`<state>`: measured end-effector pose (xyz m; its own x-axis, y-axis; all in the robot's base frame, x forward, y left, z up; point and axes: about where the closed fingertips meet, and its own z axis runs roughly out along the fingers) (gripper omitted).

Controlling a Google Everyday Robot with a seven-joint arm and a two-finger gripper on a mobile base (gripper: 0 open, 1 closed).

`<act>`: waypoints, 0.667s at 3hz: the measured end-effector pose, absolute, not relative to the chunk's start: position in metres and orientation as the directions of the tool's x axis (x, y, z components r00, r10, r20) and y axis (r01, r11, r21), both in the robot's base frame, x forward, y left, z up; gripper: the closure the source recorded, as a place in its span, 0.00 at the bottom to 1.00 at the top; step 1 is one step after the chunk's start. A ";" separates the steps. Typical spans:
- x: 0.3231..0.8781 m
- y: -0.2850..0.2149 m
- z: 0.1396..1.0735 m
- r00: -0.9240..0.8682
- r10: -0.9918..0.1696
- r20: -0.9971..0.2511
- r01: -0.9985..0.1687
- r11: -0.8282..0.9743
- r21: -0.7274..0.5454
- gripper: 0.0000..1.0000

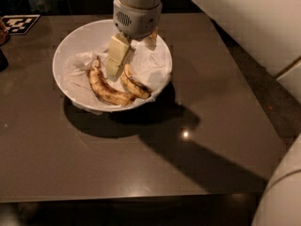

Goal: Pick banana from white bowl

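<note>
Table support is given to the white bowl, which is set on its far left part. Crumpled paper is laid inside the bowl, probably as padding for the fruit. Over the bowl's far half the gripper is held pointing down, its fingers spread apart with nothing caught between them, judged ready to be closed. The banana is found at the bowl's middle, just below the nearer finger. A longer speckled banana is laid beside it, toward the bowl's left.
</note>
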<state>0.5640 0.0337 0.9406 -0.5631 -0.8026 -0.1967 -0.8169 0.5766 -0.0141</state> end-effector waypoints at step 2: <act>0.588 0.032 0.924 -0.604 -0.780 -0.164 -0.791 0.612 0.002 0.24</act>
<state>0.5883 0.0317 0.9238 -0.6038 -0.7802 -0.1636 -0.7910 0.6118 0.0022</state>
